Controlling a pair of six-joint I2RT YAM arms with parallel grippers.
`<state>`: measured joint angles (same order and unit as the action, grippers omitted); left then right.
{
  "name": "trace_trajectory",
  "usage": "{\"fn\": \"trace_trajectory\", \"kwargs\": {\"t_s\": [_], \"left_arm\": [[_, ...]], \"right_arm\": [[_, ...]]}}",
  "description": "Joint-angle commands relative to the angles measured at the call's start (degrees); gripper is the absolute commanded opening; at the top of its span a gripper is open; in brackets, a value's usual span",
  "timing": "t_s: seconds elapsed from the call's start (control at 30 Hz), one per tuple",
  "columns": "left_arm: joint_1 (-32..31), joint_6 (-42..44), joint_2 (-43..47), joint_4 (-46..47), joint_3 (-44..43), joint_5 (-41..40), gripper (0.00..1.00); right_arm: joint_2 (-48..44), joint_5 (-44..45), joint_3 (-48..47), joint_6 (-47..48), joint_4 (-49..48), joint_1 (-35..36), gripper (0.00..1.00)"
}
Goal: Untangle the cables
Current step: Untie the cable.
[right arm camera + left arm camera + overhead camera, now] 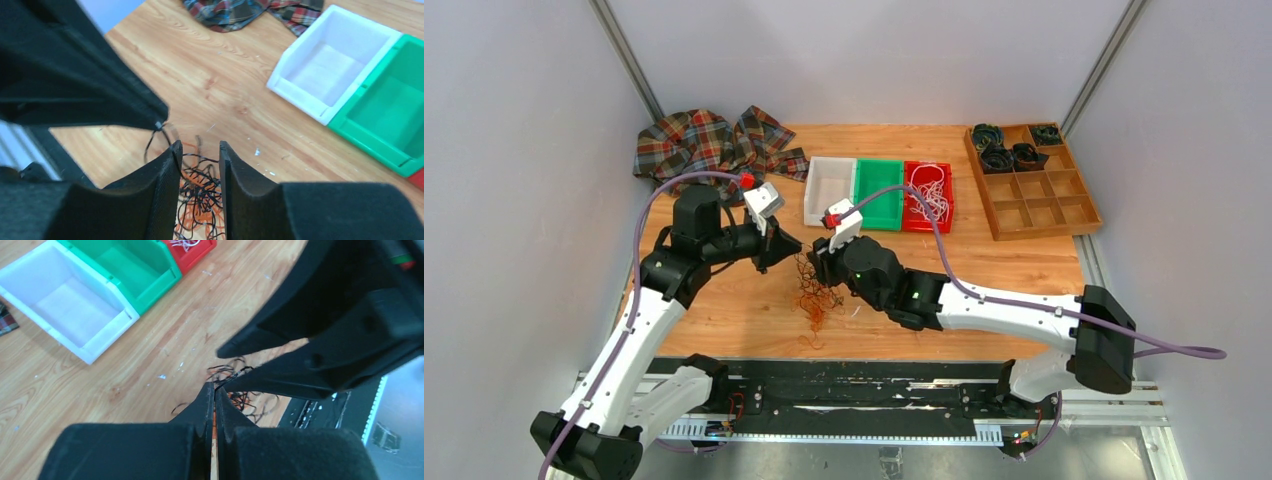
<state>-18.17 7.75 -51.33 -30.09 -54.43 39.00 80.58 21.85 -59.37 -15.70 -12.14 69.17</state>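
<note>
Table (724, 310): light wood, filling the top view between grey walls.
Left arm (639, 335): reaches in from 7 o'clock towards the middle of the table.
Right arm (1014, 310): reaches in from 4 o'clock and meets the left one near the middle.
Cloth (699, 145): plaid and crumpled, at the table's 10 o'clock corner.
Tray (1034, 198): wooden, split into compartments, at 2 o'clock. Dark rolls (1009, 150) fill its far cells.
Bins: white bin (827, 188), green bin (879, 195) and red bin (912, 222) stand touching in a row at 12 o'clock.
White cables (931, 195): a loose heap inside the red bin.
Cables (816, 300): a knot of black and orange strands on the wood, at about 7 o'clock from the table's centre, directly under both grippers – the right wrist view shows it (200, 200) below the fingers.
Left gripper (215, 390): clenched, fingers pressed together. In the right wrist view a black strand of the cables hangs from its tip.
Right gripper (199, 145): released – its fingers stand apart just above the knot, with one black strand running along the inner edge of one finger (167, 170).
</note>
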Motion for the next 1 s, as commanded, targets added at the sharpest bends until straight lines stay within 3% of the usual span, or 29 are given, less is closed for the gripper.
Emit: {"fn": "trace_trajectory", "kwargs": {"t_s": [0.0, 0.17, 0.5, 0.77, 0.97], "left_arm": [[-0.1, -3.1, 0.5, -0.1, -2.6, 6.8, 0.01], [-0.3, -1.6, 0.3, -3.1, -4.0, 12.3, 0.01], [-0.4, -1.1, -0.2, -8.0, -10.4, 16.3, 0.01], [-0.5, 0.0, -1.6, -11.8, -18.4, 16.6, 0.01], [-0.1, 1.5, -2.0, -13.0, -21.4, 12.1, 0.01]], "right_arm": [[3.5, 8.1, -2.7, 3.2, -4.1, -0.6, 0.36], [6.1, 10.8, -3.5, 5.4, -8.5, -0.6, 0.38], [8.1, 16.1, 7.3, 7.9, -22.4, -0.8, 0.35], [7.7, 15.1, 17.7, 1.3, -25.7, -4.2, 0.36], [6.3, 11.8, 26.5, -0.8, -29.2, -5.0, 0.42]]}}
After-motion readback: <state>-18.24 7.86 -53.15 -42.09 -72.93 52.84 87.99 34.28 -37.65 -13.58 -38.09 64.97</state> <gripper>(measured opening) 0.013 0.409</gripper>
